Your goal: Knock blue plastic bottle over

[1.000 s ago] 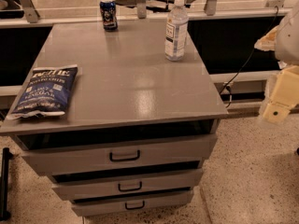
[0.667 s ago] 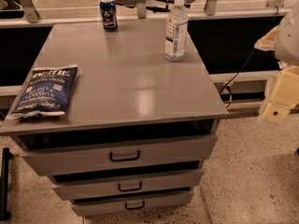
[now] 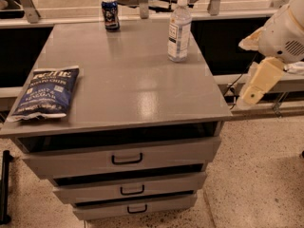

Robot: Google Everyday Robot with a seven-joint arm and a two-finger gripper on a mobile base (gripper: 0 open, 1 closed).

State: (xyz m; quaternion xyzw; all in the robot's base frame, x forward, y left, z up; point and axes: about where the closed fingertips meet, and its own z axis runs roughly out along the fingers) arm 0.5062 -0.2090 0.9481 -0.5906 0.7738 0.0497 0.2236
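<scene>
Only 1 view. Looks down from up high at the front of the table (image 3: 142, 80), facing its far edge, quite near. Catches the gripper (image 3: 251, 95) at the right, beside it.

The blue plastic bottle (image 3: 179, 30), at one o'clock on the grey table (image 3: 133, 80), is seen clear, white-capped, pale-labelled. A dark blue can (image 3: 110, 14) is placed at eleven o'clock, a dark blue, white-lettered chip bag (image 3: 45, 92) at nine. The cream gripper (image 3: 254, 91) is seen at three o'clock, beyond the table's edge.

Cabinet top (image 3: 133, 80) bears blue plastic bottle (image 3: 179, 30), can (image 3: 110, 14), chip bag (image 3: 45, 93); end effector (image 3: 251, 91) off its right.
</scene>
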